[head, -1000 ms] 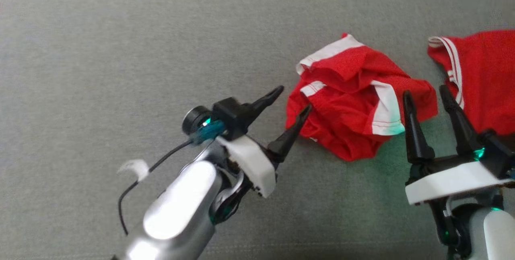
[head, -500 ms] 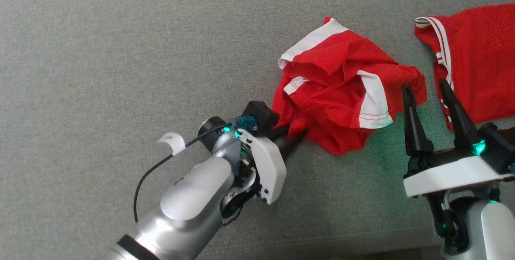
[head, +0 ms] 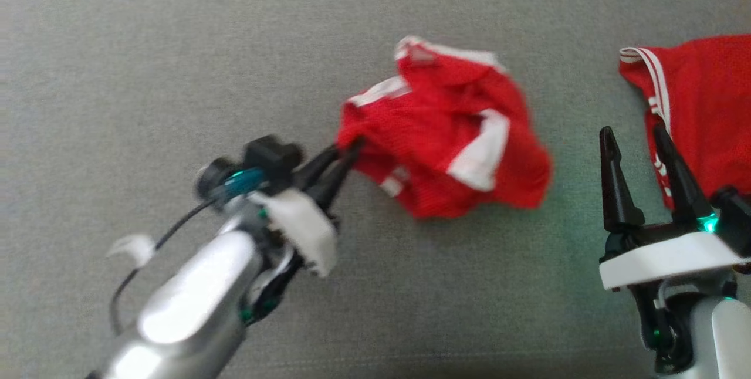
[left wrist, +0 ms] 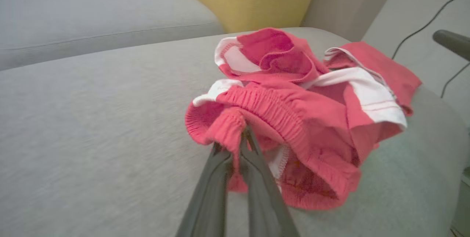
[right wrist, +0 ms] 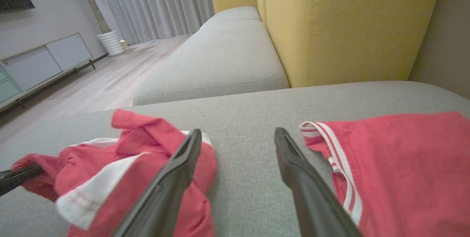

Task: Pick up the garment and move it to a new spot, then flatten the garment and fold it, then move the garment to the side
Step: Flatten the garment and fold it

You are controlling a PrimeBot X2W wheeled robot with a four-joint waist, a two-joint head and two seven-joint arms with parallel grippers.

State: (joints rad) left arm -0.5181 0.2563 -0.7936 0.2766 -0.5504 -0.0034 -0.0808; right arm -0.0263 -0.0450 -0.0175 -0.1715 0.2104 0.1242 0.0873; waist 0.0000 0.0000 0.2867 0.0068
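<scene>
The garment point(head: 446, 132) is a crumpled pair of red shorts with white stripes, lying on the grey cushion point(head: 176, 44). My left gripper point(head: 346, 153) is shut on its left edge; in the left wrist view the two fingers pinch a fold of the elastic waistband point(left wrist: 229, 127) of the garment point(left wrist: 312, 112). My right gripper point(head: 633, 138) stands open at the lower right, just right of the garment and touching nothing. In the right wrist view the garment point(right wrist: 121, 171) lies left of the open right gripper point(right wrist: 237, 136), partly behind its left finger.
A second red garment with white trim point(head: 704, 109) lies flat at the right edge, close by my right fingers; the right wrist view has it too point(right wrist: 404, 167). A yellow sofa back point(right wrist: 349, 24) rises behind the cushion. Bare grey cushion spreads to the left.
My left gripper closed on the garment's left edge and has pulled it leftwards across the cushion. The right gripper stayed open and still.
</scene>
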